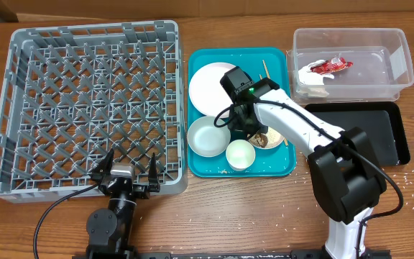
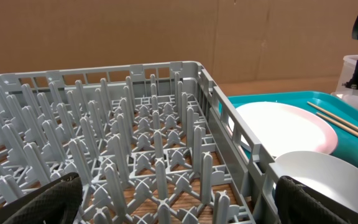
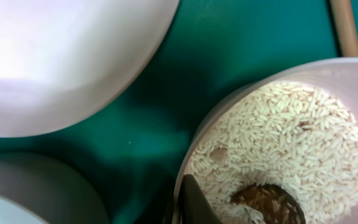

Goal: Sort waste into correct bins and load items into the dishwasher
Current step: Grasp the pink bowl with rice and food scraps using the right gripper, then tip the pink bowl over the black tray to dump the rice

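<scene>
My right gripper reaches down into the teal tray. Its jaws close over the left rim of a white bowl holding white rice and a brown food lump. One finger is inside the rim. A white plate, an empty white bowl, a small white cup and wooden chopsticks also lie on the tray. My left gripper is open and empty at the near edge of the grey dish rack.
The clear tub at the back right holds the red-and-white wrapper and a white paper scrap. The black tray lies in front of it. Loose rice grains dot the table near it.
</scene>
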Robot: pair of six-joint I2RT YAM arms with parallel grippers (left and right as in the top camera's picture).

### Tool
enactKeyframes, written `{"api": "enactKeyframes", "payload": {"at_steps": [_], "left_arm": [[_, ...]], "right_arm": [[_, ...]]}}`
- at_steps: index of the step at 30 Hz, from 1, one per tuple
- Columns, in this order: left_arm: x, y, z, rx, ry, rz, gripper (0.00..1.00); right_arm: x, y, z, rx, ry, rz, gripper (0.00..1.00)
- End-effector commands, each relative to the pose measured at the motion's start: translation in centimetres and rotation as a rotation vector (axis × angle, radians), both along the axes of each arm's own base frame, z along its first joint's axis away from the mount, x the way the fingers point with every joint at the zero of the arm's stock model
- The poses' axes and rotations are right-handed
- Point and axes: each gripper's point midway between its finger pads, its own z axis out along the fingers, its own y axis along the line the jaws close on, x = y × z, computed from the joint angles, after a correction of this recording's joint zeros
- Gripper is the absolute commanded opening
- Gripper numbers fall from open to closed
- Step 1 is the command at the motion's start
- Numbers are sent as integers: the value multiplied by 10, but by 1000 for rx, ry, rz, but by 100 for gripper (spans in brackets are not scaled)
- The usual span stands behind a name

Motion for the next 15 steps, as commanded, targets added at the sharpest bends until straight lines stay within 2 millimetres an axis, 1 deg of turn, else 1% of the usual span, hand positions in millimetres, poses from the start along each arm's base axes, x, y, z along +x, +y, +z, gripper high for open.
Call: {"api": "enactKeyframes", "payload": {"at_steps": [1, 2, 5, 7, 8, 9, 10, 12, 15], "left_arm": [[0, 2, -2, 19, 1, 8, 100], [0, 2, -2, 19, 1, 8, 100], [0, 2, -2, 19, 1, 8, 100], [0, 2, -2, 19, 1, 8, 100], [0, 2, -2, 19, 1, 8, 100], [0, 2, -2, 19, 1, 8, 100], [0, 2, -2, 19, 1, 8, 100], [0, 2, -2, 19, 1, 8, 100], [0, 2, -2, 19, 1, 8, 100]], "right_arm": [[8, 0, 14, 10, -12, -5, 4], [10, 0, 23, 12, -18, -7, 4], [18, 3, 61, 31, -50, 15, 4], [24, 5, 91, 50, -85, 37, 4], [26, 4, 110, 59, -107, 46, 4], [28, 3, 123, 66, -123, 52, 4], [29, -1, 141, 73, -146, 60, 4], [30, -13, 168, 85, -181, 52, 4], [27, -34, 196, 131, -208, 51, 4]]}}
